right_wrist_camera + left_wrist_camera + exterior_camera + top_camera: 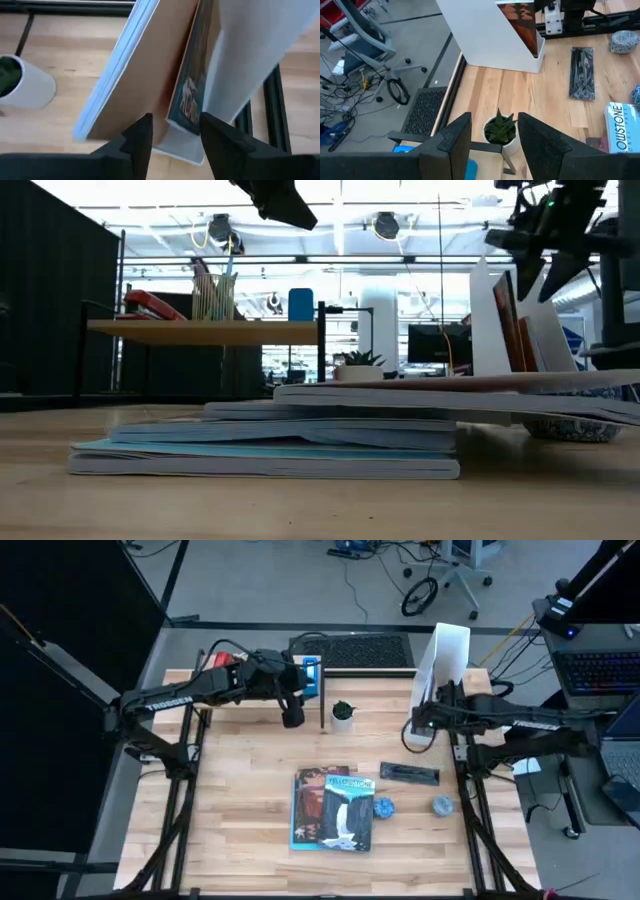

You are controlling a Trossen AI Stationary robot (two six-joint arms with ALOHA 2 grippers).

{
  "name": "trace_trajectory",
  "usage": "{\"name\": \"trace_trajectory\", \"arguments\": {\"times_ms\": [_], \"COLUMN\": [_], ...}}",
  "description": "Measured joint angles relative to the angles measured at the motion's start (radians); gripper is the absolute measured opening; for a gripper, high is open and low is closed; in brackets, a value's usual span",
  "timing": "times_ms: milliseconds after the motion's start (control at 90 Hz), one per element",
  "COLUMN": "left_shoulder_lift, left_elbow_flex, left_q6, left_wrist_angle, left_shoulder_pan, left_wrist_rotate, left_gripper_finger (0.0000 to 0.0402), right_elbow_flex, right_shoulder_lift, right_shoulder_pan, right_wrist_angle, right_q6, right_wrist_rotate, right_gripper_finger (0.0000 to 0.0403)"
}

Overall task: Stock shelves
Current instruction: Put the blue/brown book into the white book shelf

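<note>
Left tool (292, 717) hanging above the right end of the low light-wood plank shelf on thin black legs (240, 680) at the bench's far left; fingers (454, 142) spread wide and empty, small green plant in a white pot (501, 131) showing between them, below. On that shelf: red stapler (150, 306), cup of pens (212, 297), blue object (301, 304). Right tool (417, 725) at the near open side of the tall white box-shaped file holder (445, 658) standing at the far right; fingers (138, 137) parted, gripping nothing, just in front of thin books (150, 75) leaning inside the holder. Stack of books with blue covers (333, 809) lying mid-bench, well apart from both tools. Black flat pouch (409, 773) beside it.
</note>
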Motion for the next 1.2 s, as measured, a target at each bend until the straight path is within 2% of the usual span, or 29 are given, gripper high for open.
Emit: {"name": "trace_trajectory", "arguments": {"times_ms": [200, 456, 689, 911, 1200], "left_shoulder_lift": [0.0, 0.0, 0.0, 0.0, 0.0], "left_elbow_flex": [0.0, 0.0, 0.0, 0.0, 0.0], "left_q6": [0.0, 0.001, 0.002, 0.019, 0.025], "left_wrist_angle": [-0.007, -0.01, -0.007, -0.006, -0.002], "left_shoulder_pan": [0.001, 0.001, 0.001, 0.001, 0.001], "left_wrist_rotate": [0.0, 0.0, 0.0, 0.0, 0.0], "left_gripper_finger": [0.0148, 0.0148, 0.0148, 0.0148, 0.0148], "right_elbow_flex": [-0.048, -0.119, -0.138, -0.137, -0.129], "right_shoulder_lift": [0.0, 0.001, 0.023, 0.05, 0.035], "right_shoulder_pan": [-0.092, -0.141, -0.149, -0.149, -0.142], "right_wrist_angle": [0.078, 0.177, 0.185, 0.186, 0.163], "right_q6": [-0.072, -0.124, -0.125, -0.13, -0.132], "right_wrist_rotate": [-0.007, -0.005, 0.001, 0.014, 0.023], "right_gripper_finger": [0.0153, 0.0145, 0.0102, 0.0014, 0.0005]}}
